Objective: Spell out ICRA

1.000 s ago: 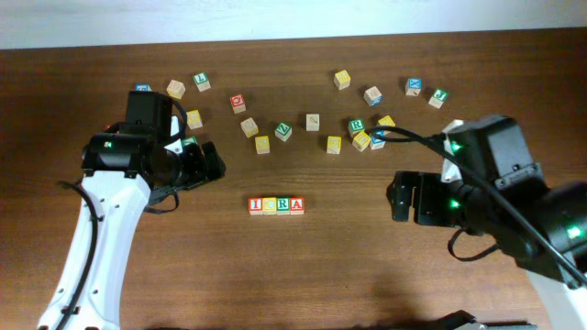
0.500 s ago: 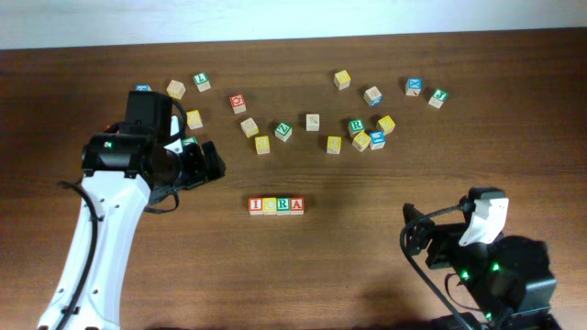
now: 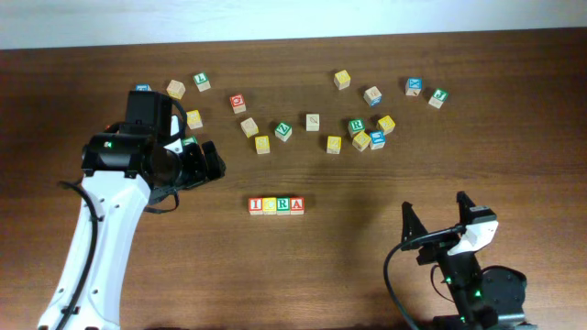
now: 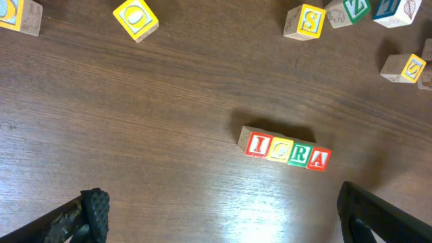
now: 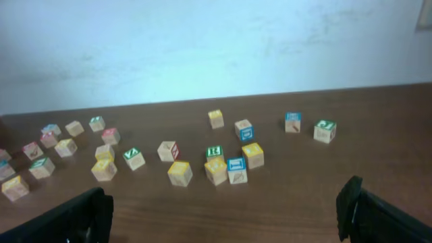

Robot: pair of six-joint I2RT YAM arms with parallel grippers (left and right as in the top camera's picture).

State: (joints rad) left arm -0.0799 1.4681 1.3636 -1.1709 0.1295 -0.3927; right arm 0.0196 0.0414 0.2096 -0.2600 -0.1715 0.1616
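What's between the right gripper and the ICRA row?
Nothing. In the overhead view the stretch of table from the ICRA row to the right gripper is bare wood. The loose blocks all lie nearer the far edge.

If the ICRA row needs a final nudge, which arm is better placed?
Left. The left fingers are open, framing the ICRA row in their wrist view; the right fingers are farther off, not seeing it.

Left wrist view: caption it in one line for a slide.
A row of four blocks spells ICRA on the wooden table, framed by the open left gripper, spare letter blocks scattered beyond.
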